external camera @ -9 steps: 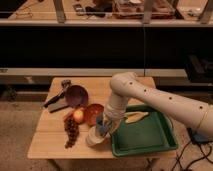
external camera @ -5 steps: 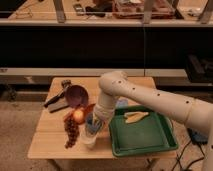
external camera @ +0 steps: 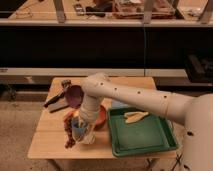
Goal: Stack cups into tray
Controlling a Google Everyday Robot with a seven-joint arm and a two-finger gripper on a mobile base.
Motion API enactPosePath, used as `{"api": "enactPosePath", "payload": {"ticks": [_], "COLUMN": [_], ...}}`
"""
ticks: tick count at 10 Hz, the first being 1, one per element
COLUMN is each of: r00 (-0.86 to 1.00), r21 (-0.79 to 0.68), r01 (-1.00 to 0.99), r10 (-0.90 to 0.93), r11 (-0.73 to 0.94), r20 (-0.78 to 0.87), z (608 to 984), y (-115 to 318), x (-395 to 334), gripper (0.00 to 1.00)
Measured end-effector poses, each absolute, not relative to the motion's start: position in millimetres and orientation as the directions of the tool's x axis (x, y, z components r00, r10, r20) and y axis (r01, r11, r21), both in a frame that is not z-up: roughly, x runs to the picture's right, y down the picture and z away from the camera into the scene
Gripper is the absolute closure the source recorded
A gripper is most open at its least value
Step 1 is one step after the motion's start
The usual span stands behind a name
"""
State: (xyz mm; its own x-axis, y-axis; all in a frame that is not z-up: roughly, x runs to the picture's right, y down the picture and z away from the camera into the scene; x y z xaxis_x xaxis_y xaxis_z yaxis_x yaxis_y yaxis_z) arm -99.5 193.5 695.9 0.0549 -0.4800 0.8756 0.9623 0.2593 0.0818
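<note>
Two small cups are sitting together near the table's front left: a blue cup (external camera: 77,128) and a cream cup (external camera: 88,136) pressing against its 4 o'clock side. Whether one is nesting in the other cannot be told. The tool (external camera: 82,125) is hanging right at them, on a white arm (external camera: 135,97) extending from 3 o'clock. It is shut; whether it is holding a cup cannot be told. The green tray (external camera: 150,144) is lying at 3 o'clock of the cups, carrying pale yellow pieces (external camera: 135,116). An orange bowl (external camera: 102,116) is sitting at 1 o'clock, a purple bowl (external camera: 75,95) at 12 and dark red fruit (external camera: 69,136) at 9, all on the wooden table (external camera: 50,148).
</note>
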Motion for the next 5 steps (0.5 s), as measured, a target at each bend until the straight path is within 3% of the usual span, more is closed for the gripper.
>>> {"api": "enactPosePath", "payload": {"ticks": [5], "r00": [0.128], "r21": [-0.008], "r01": [0.97], "r10": [-0.48], "r11": [0.244], "r20": [0.868], "z": [692], "y": [201], "x": [-45], "gripper": [1.0]}}
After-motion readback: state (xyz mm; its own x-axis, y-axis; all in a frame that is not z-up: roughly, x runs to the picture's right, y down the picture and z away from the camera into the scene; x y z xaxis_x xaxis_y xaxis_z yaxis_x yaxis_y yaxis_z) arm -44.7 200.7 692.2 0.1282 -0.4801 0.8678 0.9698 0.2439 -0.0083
